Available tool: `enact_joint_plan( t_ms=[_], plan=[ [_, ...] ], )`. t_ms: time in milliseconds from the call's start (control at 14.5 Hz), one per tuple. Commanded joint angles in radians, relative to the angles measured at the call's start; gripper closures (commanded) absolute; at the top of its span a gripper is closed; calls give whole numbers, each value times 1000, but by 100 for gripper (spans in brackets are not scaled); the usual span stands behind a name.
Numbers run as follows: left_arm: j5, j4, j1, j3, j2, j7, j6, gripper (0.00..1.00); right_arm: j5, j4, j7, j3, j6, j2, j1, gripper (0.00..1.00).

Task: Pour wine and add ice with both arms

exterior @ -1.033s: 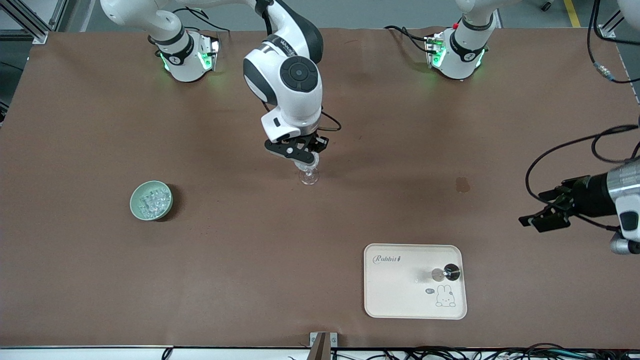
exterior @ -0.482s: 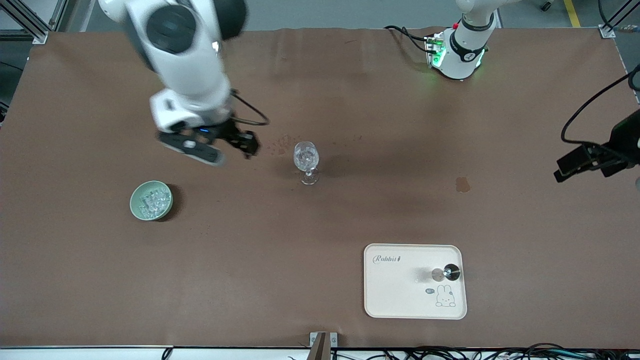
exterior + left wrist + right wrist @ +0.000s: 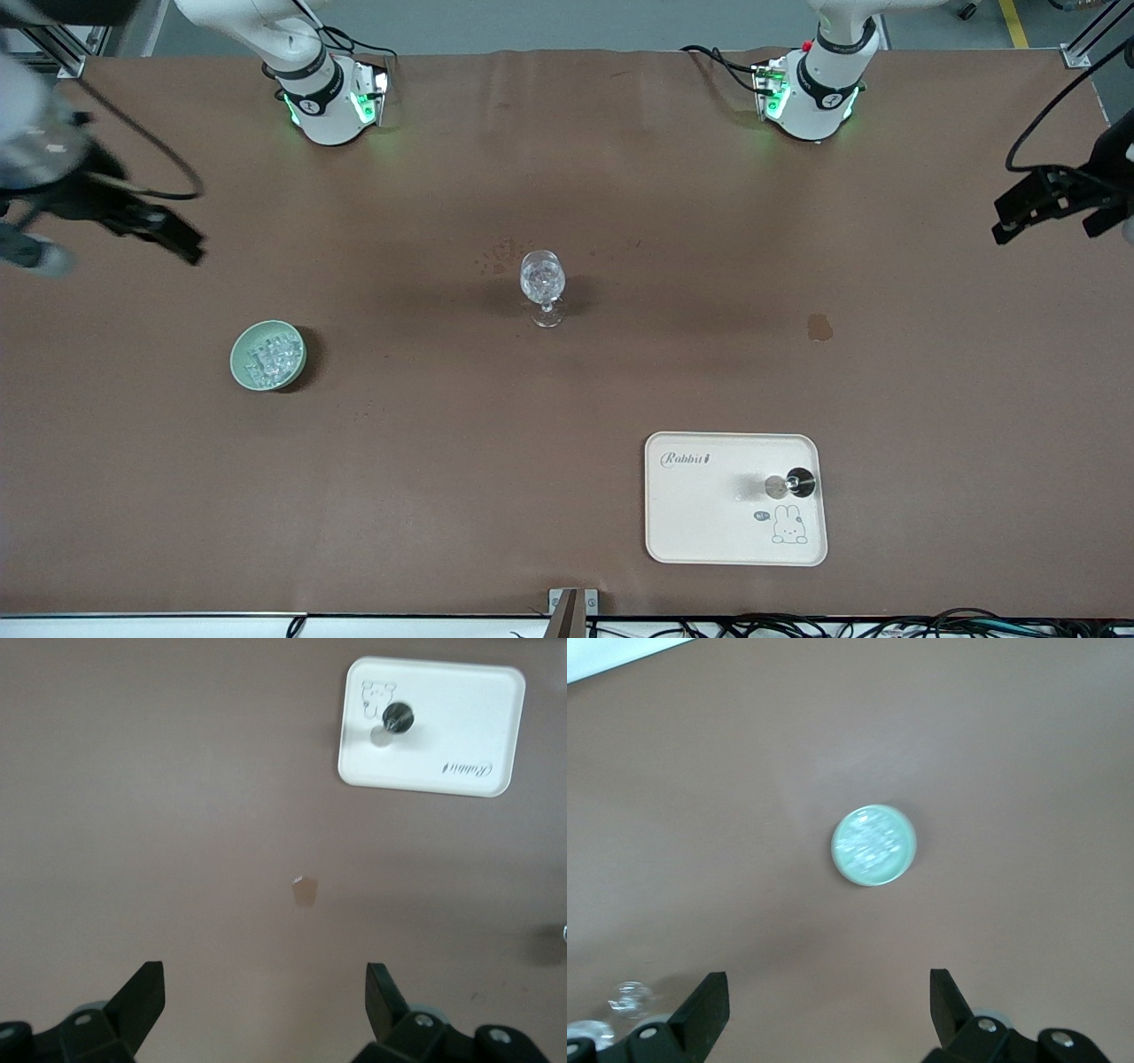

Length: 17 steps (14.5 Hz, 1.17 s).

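Brown tabletop (image 3: 567, 416): wide and mostly bare, wiring strung along the camera-side edge.
Tray (image 3: 691, 514): cream, rabbit print, close to the camera-side edge, toward the left arm's end.
Metal cup (image 3: 778, 486): the wine's vessel, upright on that tray, parked in what looks like its home spot; whether wine remains inside cannot be told.
Green bowl (image 3: 244, 363): farther up the tabletop, toward the right arm's end, well apart from the tray.
Ice (image 3: 273, 359): clear cubes heaped in the bowl, handy for the right arm.
Wine glass (image 3: 542, 276): mid-tabletop, upright and free, about midway between the two arms so either can serve it; something glassy seems to sit inside, hard to tell what.
Stain (image 3: 819, 327): small dark mark between glass and the left arm's end.
Right end effector (image 3: 142, 226): up by the right arm's end edge, released and wide, gripping nothing; its wrist view looks down on the bowl.
Left end effector (image 3: 1028, 204): over the left arm's end edge, spread wide, empty.
Judgement: both arms look clear of the glass but still moving.
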Motion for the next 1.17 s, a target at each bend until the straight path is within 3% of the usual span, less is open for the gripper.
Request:
enact_joint_plan(
  t_ms=[0, 138, 275, 1101],
  plan=[
    [-18, -156, -37, 56, -129, 49, 23, 0, 9, -38, -218, 38, 11, -36, -158, 0],
    [-24, -186, -37, 50, -157, 55, 23, 0, 20, -30, -326, 30, 17, -36, -204, 0],
    [-26, -188, -40, 46, -154, 57, 25, 0, 98, -15, -347, 38, 7, -38, -261, 0],
    [-58, -183, -72, 11, -133, 109, 31, 0, 95, -21, -350, 36, 5, -41, -238, 0]
  ],
)
